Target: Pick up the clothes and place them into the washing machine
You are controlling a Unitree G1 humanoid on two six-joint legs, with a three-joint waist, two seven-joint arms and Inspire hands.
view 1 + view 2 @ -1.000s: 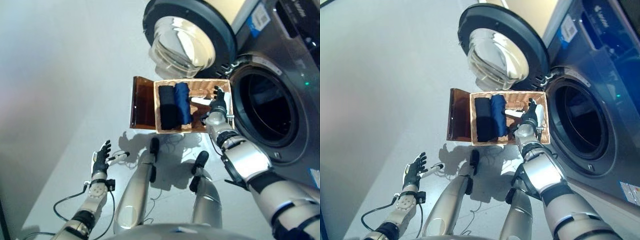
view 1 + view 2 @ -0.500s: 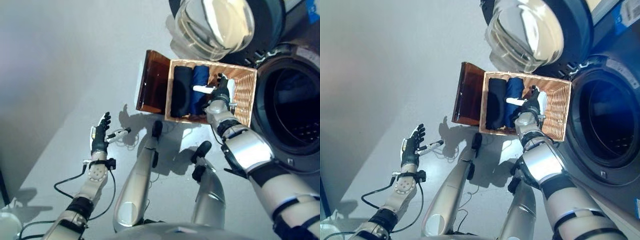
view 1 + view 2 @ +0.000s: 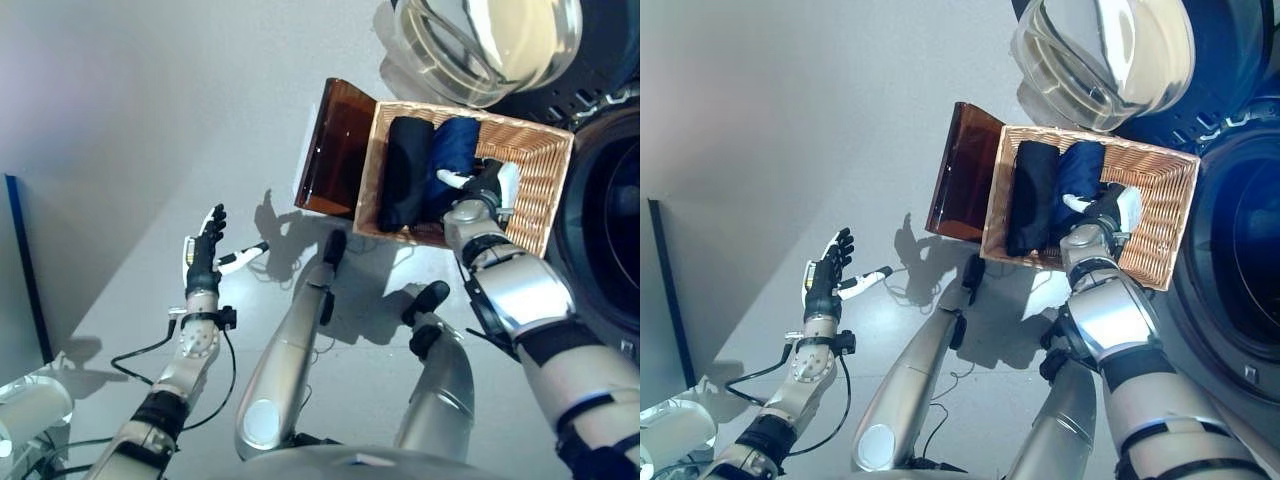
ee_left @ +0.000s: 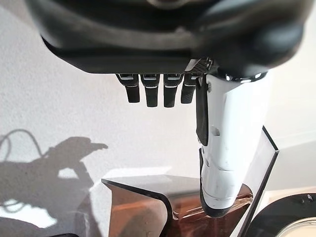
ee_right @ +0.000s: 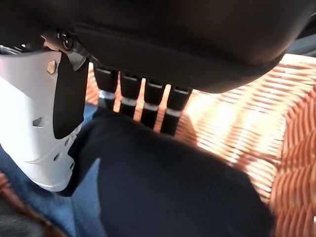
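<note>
Clothes not yet lifted; right hand (image 3: 483, 190) down in the basket (image 3: 545, 195).

Task looks barely begun: both rolls, the black one (image 3: 402, 180) and the blue one (image 3: 447, 160), lie side by side in the left part of the wicker basket, which sits on a brown see-through stand just left of the washer drum (image 3: 612, 220), under the open glass door (image 3: 480, 40). Each roll's long axis runs near to far, parallel to the other. Right hand rests over the blue roll's near end, thumb spread away from the straight fingers (image 5: 143, 96), with dark cloth lying between them and nothing pinched yet. Left hand (image 3: 202, 262) hangs spread and empty, well to the left over bare floor. Gripping, lifting and loading the drum are all left.
</note>
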